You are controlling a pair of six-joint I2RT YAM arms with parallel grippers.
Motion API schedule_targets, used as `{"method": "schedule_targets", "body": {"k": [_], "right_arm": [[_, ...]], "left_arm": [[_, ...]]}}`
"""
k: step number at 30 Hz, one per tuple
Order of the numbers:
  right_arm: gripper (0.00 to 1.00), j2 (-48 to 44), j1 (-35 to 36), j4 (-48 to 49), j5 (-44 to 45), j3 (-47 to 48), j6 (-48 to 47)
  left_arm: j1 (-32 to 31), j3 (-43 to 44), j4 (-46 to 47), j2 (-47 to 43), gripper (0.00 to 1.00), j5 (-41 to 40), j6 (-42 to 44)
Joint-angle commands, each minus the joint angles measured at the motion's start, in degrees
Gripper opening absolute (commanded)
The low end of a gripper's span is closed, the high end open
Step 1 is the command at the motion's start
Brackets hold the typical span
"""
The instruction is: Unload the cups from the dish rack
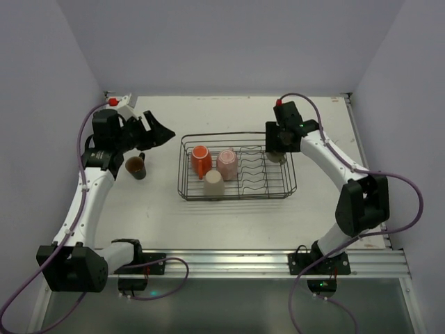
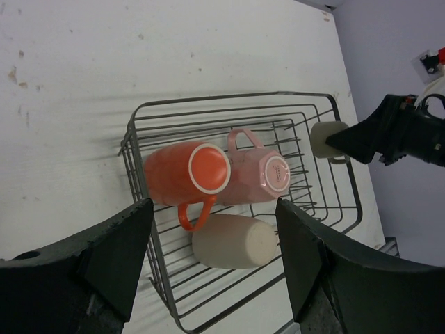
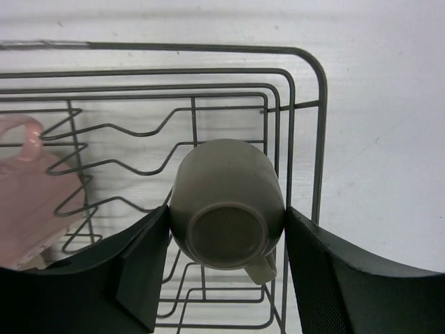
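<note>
R gripper (image 3: 224, 229) gripped olive-grey cup (image 3: 222, 181), base toward cam, axis along fingers, over right end of rack (image 1: 268, 182); lifted or not, n/k. Orange cup (image 2: 184, 170), pink cup (image 2: 257, 174), cream cup (image 2: 233, 242) stood upside down at rack's left end, nearer L gripper (image 2: 212, 216): jaws wide, empty, pointed at them.

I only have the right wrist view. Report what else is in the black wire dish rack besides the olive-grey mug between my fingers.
Observer: Three stand upside down at the black wire dish rack's left end: an orange mug, a pink mug and a cream-beige mug.
Operator: Name any cup outside it.
Observer: A dark brown cup stands upright on the white table, left of the rack.
Operator: State the left gripper.
Observer: The left gripper is open, near that cup, holding nothing.
</note>
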Motion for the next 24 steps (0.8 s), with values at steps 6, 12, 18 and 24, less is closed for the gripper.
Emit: {"method": "schedule_targets", "body": {"k": [6,12,18,24], "right_arm": [[0.00,-12.06,-0.30,-1.71,-6.02,5.28,-0.68],[0.00,-21.73,-0.30,3.82,-23.66,1.68,-0.25],[0.00,-26.40,-0.30,12.95,-39.15,-2.63,3.27],[0.00,-27.90,-0.21,19.38,-49.72,-5.09,5.47]], "left_arm": [[-4.99,-4.99,15.93,-0.61,0.76,13.87,-6.64],[-10.35,-15.63,55.90,1.75,0.74,29.27,-30.53],[-15.45,-17.39,70.95,5.45,0.74,29.11,-41.09],[-19.06,-16.96,80.19,8.09,0.73,27.27,-48.83]]}}
